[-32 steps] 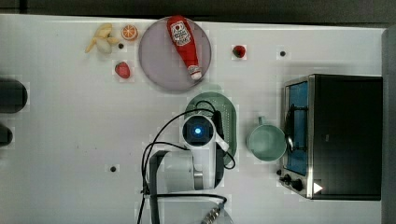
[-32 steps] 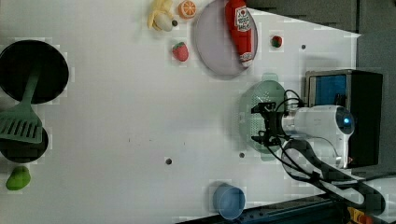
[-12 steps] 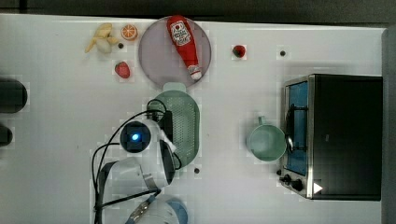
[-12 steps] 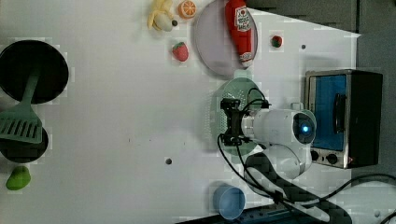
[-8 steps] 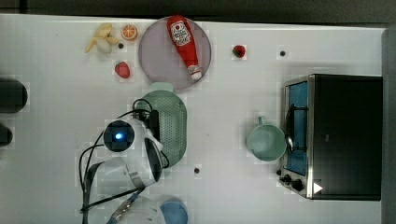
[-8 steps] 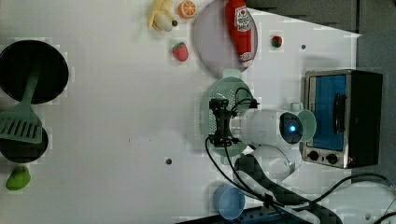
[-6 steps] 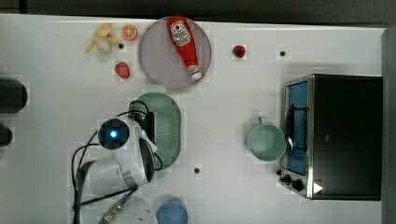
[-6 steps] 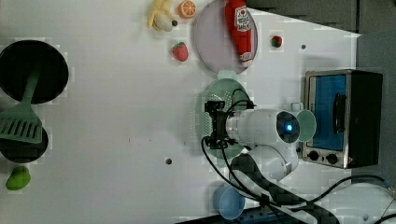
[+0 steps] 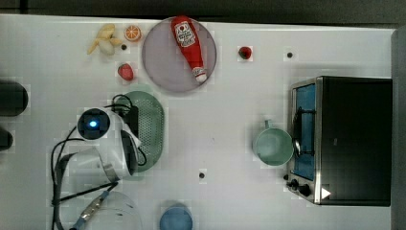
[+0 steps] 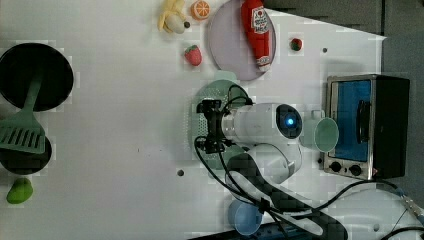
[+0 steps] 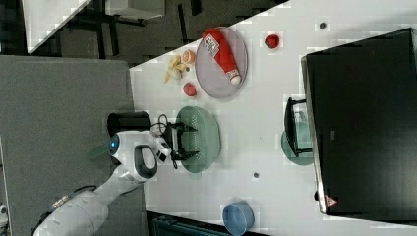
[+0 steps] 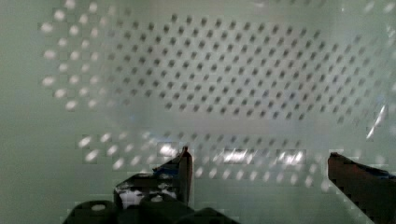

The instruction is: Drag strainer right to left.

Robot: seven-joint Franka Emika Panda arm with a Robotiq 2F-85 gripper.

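The strainer (image 9: 152,129) has slid well away from the mug (image 9: 273,146) and toaster oven (image 9: 349,139), now below the plate (image 9: 163,67) toward the top view's left bench edge. The gripper (image 10: 209,127), jaws spread wide inside it, grips nothing; the drag is still under way.

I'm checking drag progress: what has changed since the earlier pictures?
The pale sage-green oval plastic strainer slid toward the top view's left, away from the green mug, pushed along by the open tool reaching inside it. The grey plate, ketchup bottle and toaster oven stayed put.
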